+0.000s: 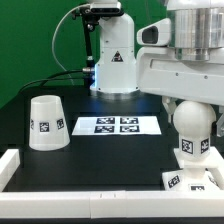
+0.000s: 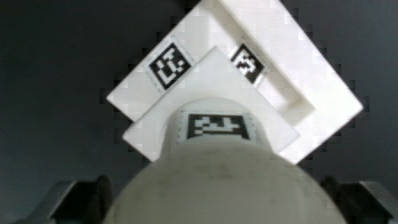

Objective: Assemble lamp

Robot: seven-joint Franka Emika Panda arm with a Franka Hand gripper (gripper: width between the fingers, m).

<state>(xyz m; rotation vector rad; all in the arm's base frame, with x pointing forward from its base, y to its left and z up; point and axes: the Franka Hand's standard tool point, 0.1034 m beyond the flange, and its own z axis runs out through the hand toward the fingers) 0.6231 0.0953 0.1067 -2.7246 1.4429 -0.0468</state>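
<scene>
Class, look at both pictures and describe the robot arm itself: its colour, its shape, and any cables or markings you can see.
The arm is glossy white with rounded, bulky casings and a grey ribbed band near the top. No markings show on it. Its end effector appears only as dark fingers in the wrist view. A second white machine behind has a black cable and a blue light.

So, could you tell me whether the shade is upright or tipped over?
Upright: the shade stands on its wide end on the table, narrow end up, tag facing out.
</scene>
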